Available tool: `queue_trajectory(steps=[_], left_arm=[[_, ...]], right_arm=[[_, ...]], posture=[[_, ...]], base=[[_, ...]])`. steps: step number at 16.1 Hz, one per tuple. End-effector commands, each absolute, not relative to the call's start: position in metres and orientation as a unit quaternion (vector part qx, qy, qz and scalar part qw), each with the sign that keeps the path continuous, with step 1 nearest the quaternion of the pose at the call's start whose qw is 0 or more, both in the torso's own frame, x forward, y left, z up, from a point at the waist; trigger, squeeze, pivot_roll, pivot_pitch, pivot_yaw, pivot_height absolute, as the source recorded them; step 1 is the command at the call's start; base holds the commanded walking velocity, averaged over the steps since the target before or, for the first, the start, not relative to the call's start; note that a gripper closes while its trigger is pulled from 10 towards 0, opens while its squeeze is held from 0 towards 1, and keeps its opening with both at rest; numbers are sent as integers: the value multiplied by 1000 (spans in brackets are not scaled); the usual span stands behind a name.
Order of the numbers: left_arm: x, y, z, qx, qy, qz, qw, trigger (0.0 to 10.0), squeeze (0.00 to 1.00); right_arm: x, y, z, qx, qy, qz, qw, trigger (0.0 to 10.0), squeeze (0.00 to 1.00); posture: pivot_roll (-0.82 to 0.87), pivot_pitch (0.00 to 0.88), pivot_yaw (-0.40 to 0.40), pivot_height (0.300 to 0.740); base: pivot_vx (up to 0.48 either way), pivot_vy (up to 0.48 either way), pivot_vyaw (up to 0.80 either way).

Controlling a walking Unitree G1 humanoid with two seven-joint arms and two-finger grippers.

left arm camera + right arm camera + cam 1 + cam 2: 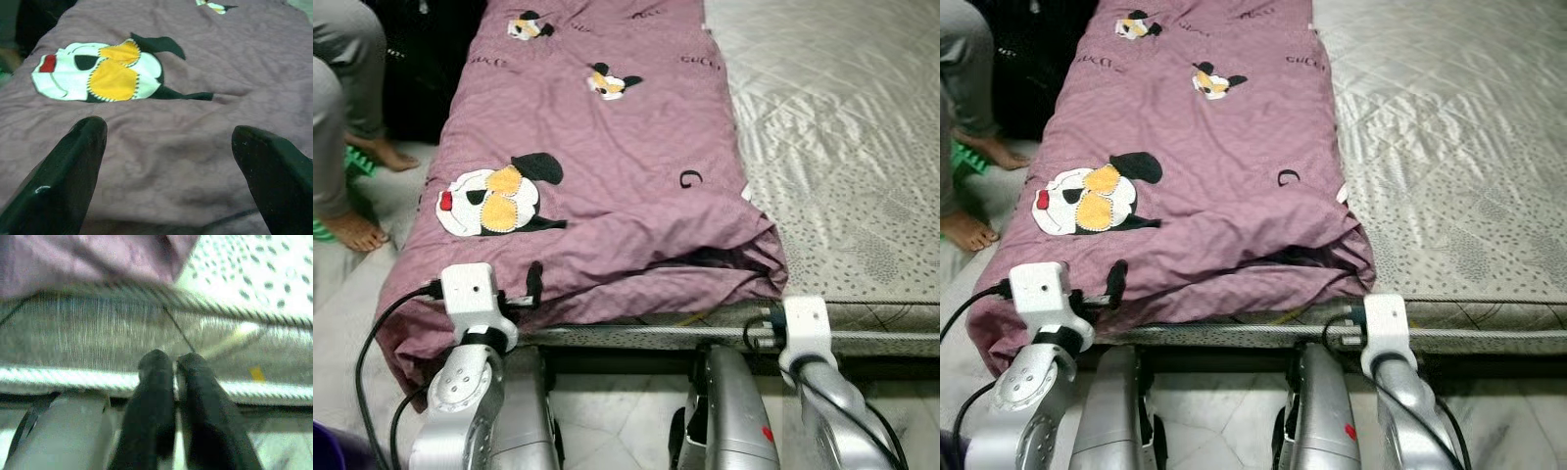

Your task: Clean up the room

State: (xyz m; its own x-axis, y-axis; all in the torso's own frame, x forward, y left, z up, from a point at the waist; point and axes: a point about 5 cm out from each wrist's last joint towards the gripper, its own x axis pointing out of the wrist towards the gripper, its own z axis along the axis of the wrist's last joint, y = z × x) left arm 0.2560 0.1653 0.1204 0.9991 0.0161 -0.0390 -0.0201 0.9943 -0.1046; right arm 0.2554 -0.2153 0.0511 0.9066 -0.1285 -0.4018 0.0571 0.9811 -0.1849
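Purple quilt [607, 166] lies folded lengthwise along the left side of the mattress [842, 147], near end rumpled and hanging over the foot edge, so I'd judge the bed-tidying part done and that end left to square up. Left gripper [168, 147] hovers over the quilt's near end, fingers spread wide, nothing held; right gripper [173, 364] sits low against the mattress edge, fingers pressed together, empty. Person's bare feet [357, 230] on the floor beside the bed.
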Motion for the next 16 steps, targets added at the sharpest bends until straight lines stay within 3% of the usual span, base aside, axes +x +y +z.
queue_trajectory(steps=[1, 3, 4, 5, 10, 15, 16], left_arm=[[255, 169, 116, -52, 28, 15, 998, 10000, 0], [256, 168, 115, -52, 28, 13, 998, 10000, 0], [257, 167, 117, -54, 24, 12, 998, 10000, 0], [258, 167, 117, -54, 22, 11, 998, 10000, 0], [261, 167, 118, -56, 18, 10, 998, 10000, 0], [260, 168, 118, -53, 19, 10, 998, 10000, 0], [260, 169, 118, -53, 18, 10, 998, 10000, 0]], right_arm=[[251, -216, 52, -78, 214, -45, 973, 0, 0], [249, -210, 57, -57, 203, -29, 977, 0, 0], [258, -207, 74, -55, 153, -20, 986, 4471, 604], [263, -205, 80, -50, 133, -12, 990, 10000, 1000], [286, -180, 96, -36, 86, 71, 993, 10000, 1000], [306, -180, 106, -92, 54, 65, 992, 10000, 1000], [310, -184, 112, -101, 36, 51, 993, 10000, 929]], posture=[[60, 196, 13, 533], [53, 192, 16, 533], [55, 186, 17, 533], [56, 184, 17, 533], [64, 176, 20, 533], [70, 175, 20, 533], [80, 177, 19, 533]], base=[[0, 0, 0], [0, 0, 0], [0, 0, 0], [0, 0, 0], [0, 0, 0], [0, 0, 0], [0, 0, 0]])
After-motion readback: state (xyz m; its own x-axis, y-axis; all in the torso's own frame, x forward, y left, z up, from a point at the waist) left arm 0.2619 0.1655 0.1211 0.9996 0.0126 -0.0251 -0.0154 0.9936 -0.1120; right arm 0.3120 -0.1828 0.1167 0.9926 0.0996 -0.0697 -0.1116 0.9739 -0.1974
